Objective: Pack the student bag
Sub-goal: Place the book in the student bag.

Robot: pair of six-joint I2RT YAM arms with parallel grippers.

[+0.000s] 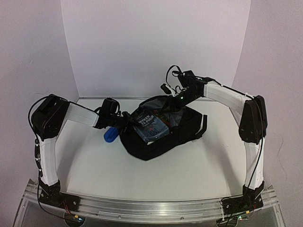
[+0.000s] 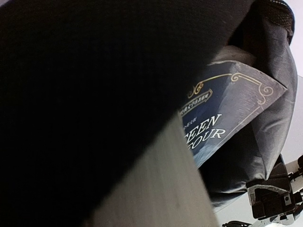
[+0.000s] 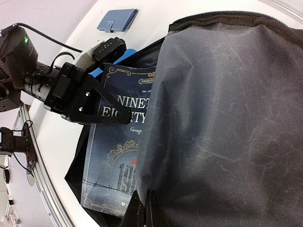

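Observation:
The student bag lies open in the middle of the table, black with a greyish lining. A dark blue book stands tilted in its mouth, its lower part inside the bag. My left gripper is shut on the book's left side edge; in the right wrist view one of its black fingers lies across the cover. The left wrist view is largely filled by black cloth, with part of the book beside it. My right gripper is shut on the lining's edge, holding the flap up at the bag's far side.
A blue object lies on the table just left of the bag, under the left wrist. A flat blue case lies on the table beyond the left gripper. White walls close the table at the back and both sides.

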